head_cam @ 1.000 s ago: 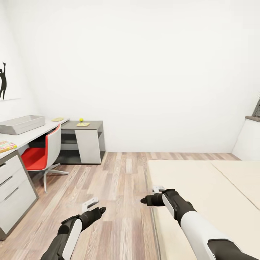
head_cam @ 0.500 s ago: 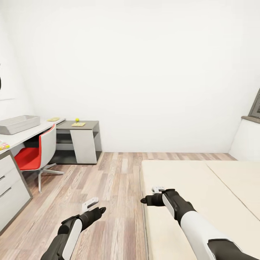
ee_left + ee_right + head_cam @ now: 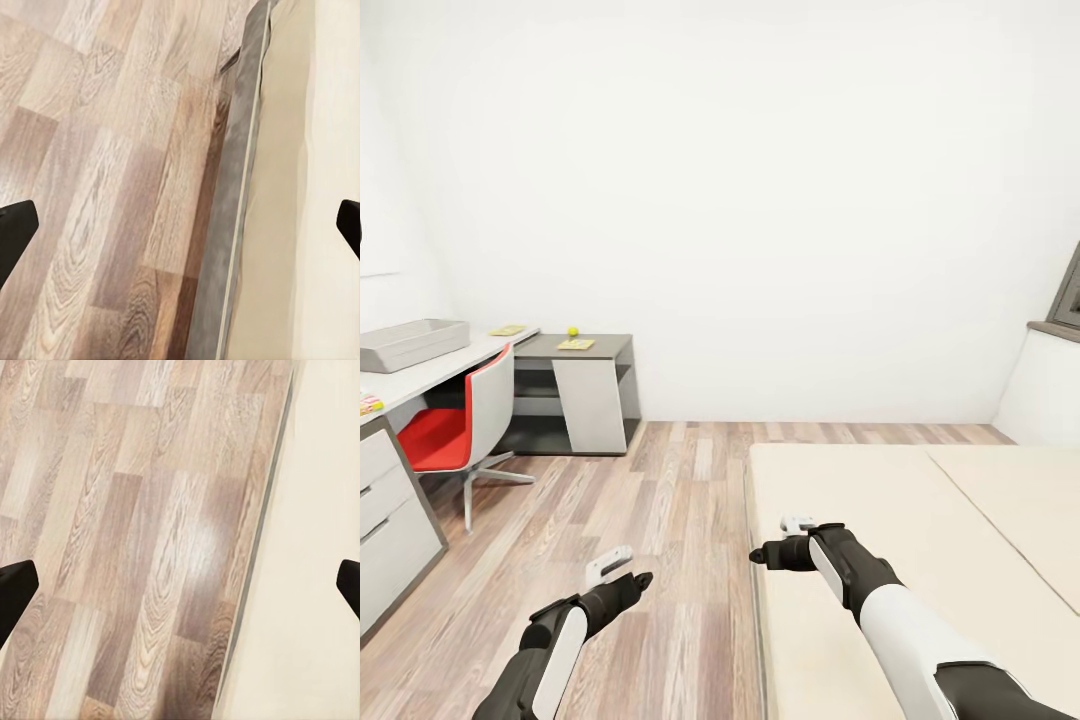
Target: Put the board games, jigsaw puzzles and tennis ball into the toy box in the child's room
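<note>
1. Wood floor [image 3: 660,500] beside bed [image 3: 880,520]; toy box [image 3: 410,343] on table [image 3: 450,362], well away
2. Left gripper [image 3: 180,225], right gripper [image 3: 180,585]: fingers apart, empty
3. Risk: base clipping bed frame

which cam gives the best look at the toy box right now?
Head view. The toy box sits on the table at the far left, its long side and rim visible, though cut by the frame edge. Both wrist views look down at wood floor and the bed edge instead.
</note>
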